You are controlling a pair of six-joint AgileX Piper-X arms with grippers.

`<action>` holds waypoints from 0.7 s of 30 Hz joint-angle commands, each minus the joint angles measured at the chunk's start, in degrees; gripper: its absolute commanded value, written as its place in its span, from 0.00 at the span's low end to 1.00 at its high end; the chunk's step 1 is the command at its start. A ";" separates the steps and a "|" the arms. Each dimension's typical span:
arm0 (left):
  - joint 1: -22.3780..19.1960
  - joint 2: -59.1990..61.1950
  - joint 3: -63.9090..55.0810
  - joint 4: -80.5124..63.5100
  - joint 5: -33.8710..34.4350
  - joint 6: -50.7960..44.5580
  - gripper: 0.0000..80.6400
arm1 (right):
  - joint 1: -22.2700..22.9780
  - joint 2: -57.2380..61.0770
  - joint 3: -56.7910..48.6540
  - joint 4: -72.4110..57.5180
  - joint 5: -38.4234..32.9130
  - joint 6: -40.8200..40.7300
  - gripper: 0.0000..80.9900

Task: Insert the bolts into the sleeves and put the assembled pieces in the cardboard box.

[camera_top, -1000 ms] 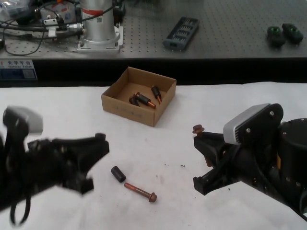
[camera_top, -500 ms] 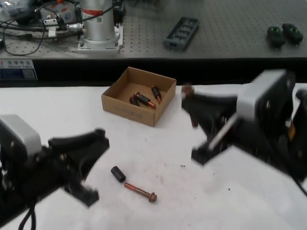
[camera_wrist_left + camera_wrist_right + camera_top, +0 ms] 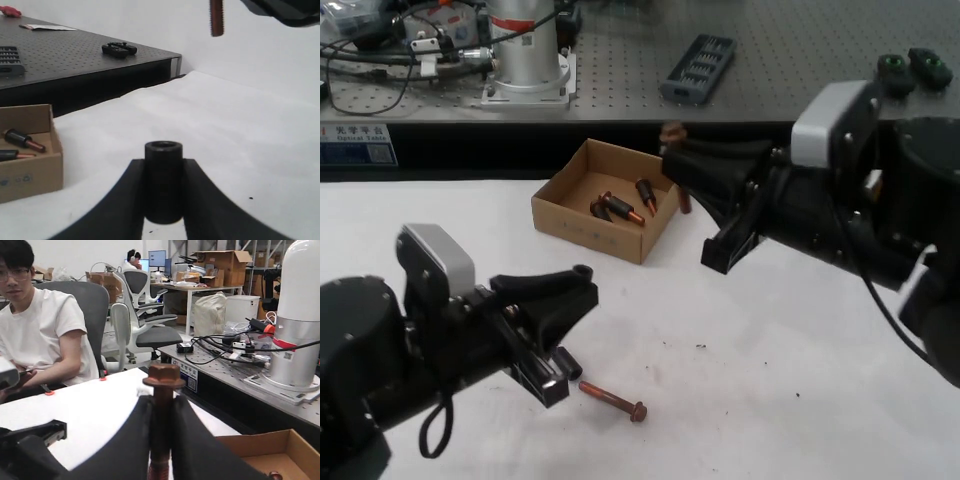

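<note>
Left wrist view has the sleeve point(image 3: 163, 182) upright, open end up, clenched between the two fingers of the left gripper point(image 3: 163, 162). Ahead of that gripper and higher, the right gripper point(image 3: 161, 399) grasps a bolt point(image 3: 164, 376) by its shank, head up, with the lower end hanging beneath it. A second bolt point(image 3: 613, 400) lies on the white bench point(image 3: 750, 400) just beside the left gripper. The cardboard box point(image 3: 582, 225), holding assembled pieces point(image 3: 620, 209), sits beyond the left gripper and near the right gripper.
</note>
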 commanded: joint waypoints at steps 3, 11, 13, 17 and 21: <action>-0.31 7.98 -2.57 -8.54 5.97 -1.67 0.01 | -0.90 5.44 -2.95 -2.11 -7.58 1.15 0.08; -0.36 9.37 -2.82 -11.02 7.01 -4.38 0.01 | -0.90 10.47 -3.35 -11.33 -10.62 3.85 0.08; -0.50 9.37 -2.82 -11.02 7.01 -4.39 0.01 | -0.90 10.52 -3.37 -12.74 -12.39 5.27 0.08; -0.62 9.37 -2.82 -11.02 7.01 -4.93 0.01 | -0.78 10.52 -3.37 -15.40 -16.21 9.51 0.08; -1.00 9.37 -2.82 -12.58 8.63 -8.95 0.01 | 0.38 10.52 -3.37 -16.48 -18.07 11.53 0.08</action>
